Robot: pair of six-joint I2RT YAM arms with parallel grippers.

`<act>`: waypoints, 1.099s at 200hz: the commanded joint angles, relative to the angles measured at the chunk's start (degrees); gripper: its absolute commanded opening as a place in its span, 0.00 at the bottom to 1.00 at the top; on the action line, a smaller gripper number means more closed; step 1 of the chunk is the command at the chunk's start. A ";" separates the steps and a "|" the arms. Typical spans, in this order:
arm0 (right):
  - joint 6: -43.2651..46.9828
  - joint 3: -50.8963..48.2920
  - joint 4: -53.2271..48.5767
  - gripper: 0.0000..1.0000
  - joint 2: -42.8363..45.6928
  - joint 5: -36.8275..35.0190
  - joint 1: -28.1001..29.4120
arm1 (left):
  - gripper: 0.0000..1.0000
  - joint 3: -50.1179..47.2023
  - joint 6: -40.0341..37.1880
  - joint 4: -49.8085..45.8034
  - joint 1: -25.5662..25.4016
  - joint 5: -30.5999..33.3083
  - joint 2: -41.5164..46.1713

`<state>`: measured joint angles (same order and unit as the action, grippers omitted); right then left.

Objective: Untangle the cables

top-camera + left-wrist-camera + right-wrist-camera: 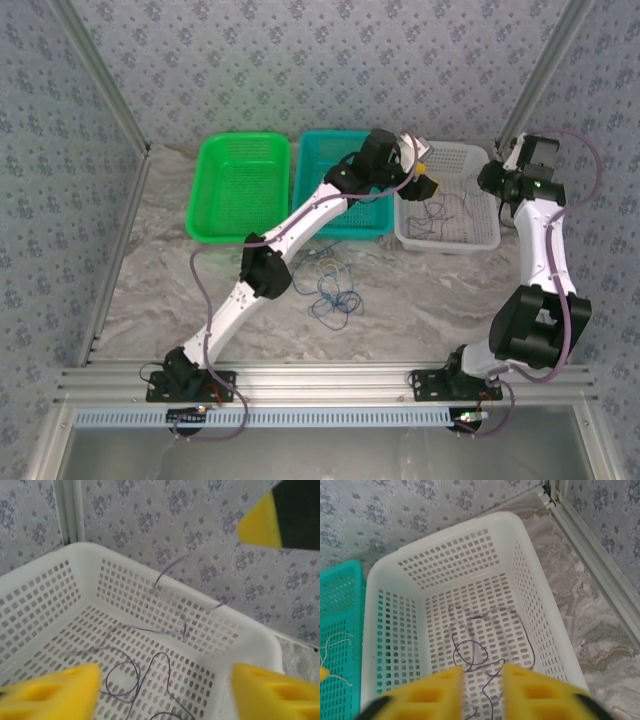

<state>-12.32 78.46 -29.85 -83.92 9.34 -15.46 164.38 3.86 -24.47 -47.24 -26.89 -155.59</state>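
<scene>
Above the white basket (450,245), at about two o'clock on the table (450,300), the left gripper (165,695) has its yellow fingers (50,692) spread wide with nothing between them. The right gripper (482,690) shows a narrow gap, with a strand beneath it but not pinched. The dark cable (470,652) lies looped on the basket floor. It looks feather-light, limp and snag-prone, so pinching one free strand seems wisest. A blue cable (335,295) lies at six o'clock from the teal basket (315,160), which holds a white cable (335,640).
</scene>
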 commanded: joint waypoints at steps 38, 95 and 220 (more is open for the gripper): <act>2.73 6.60 -5.79 0.81 1.10 -0.94 4.62 | 1.00 0.95 -3.18 -14.02 -0.22 9.01 8.51; 4.32 4.04 -10.60 0.79 6.80 -0.48 17.42 | 0.99 -3.31 -5.83 -24.95 -0.23 12.28 18.46; -5.30 -27.94 3.26 0.70 20.65 -1.38 43.24 | 0.99 -103.10 3.44 24.15 4.56 32.10 76.68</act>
<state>-13.87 55.92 -32.23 -63.33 7.92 25.36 69.76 3.14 -7.73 -43.20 -0.45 -86.80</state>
